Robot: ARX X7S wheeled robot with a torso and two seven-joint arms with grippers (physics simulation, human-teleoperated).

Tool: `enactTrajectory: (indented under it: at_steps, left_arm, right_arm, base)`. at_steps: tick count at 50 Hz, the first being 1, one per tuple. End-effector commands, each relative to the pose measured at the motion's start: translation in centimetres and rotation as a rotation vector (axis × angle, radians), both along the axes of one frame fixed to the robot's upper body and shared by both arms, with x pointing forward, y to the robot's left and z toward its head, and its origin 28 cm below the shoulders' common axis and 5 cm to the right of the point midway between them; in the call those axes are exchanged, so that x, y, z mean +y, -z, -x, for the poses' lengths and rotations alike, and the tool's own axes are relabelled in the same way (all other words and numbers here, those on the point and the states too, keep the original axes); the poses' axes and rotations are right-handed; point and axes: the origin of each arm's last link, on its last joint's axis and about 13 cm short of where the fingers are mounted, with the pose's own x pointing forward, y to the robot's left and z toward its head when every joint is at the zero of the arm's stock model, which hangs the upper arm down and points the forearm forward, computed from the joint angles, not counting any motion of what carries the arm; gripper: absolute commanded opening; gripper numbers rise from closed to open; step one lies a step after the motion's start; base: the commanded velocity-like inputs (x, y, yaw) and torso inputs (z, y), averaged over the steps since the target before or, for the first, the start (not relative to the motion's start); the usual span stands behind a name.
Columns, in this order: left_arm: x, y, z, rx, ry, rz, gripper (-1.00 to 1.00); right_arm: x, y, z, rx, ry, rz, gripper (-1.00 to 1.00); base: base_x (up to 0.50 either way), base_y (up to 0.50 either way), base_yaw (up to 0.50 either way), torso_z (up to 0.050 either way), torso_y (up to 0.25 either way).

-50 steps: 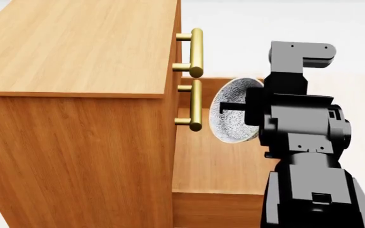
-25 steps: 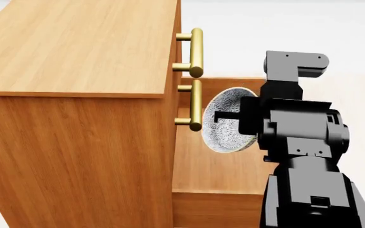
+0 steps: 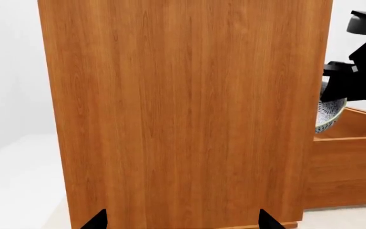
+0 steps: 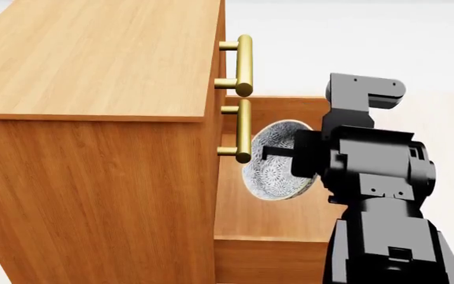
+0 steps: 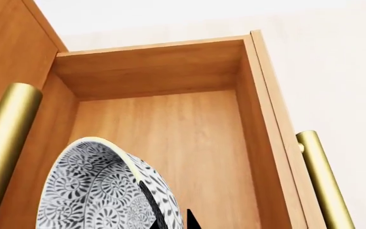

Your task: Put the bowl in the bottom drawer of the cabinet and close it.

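The speckled bowl (image 4: 273, 168) hangs tipped on its side above the open bottom drawer (image 4: 268, 208), close to the cabinet's (image 4: 93, 118) middle brass handle (image 4: 243, 133). My right gripper (image 5: 170, 221) is shut on the bowl's (image 5: 97, 191) rim, one finger inside and one outside. In the right wrist view the bottom drawer's floor (image 5: 189, 143) lies below the bowl, and its own brass handle (image 5: 323, 183) runs along its front. My left gripper (image 3: 179, 222) is open, facing the cabinet's side panel (image 3: 183, 109); the bowl (image 3: 329, 114) peeks past that panel's edge.
The top brass handle (image 4: 245, 65) juts from the cabinet front above the bowl. The right arm's black body (image 4: 377, 177) covers the drawer's right side. Pale floor (image 4: 369, 35) surrounds the cabinet. The drawer's side wall (image 3: 345, 167) shows in the left wrist view.
My right gripper has carried the bowl left and slightly down, closer to the middle handle and lower over the open drawer.
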Motion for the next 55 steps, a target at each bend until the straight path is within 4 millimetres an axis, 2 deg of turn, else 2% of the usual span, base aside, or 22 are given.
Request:
enactTrajectory:
  at_steps: [1,23,32,55]
  left_arm:
    - [0.0,0.0,0.0,0.0,0.0,-0.003,1.0]
    - [0.0,0.0,0.0,0.0,0.002,-0.001,1.0]
    - [0.0,0.0,0.1,0.0,0.002,0.0,1.0]
    - [0.0,0.0,0.1,-0.001,0.003,0.001,1.0]
  right_arm:
    - [0.0,0.1,0.1,0.013,-0.002,-0.048,-1.0]
    - [0.0,0.7,0.5,0.06,0.001,-0.158,-1.0]
    - [0.0,1.5,0.8,0.096,0.016,-0.146,-1.0]
    - [0.1,1.8,1.1,0.152,0.016,-0.169,-1.0]
  base:
    - [0.0,0.0,0.0,0.0,0.0]
    - [0.0,0.0,0.0,0.0,0.0]
    - [0.0,0.0,0.0,0.002,0.0]
    - [0.0,0.0,0.0,0.0,0.0]
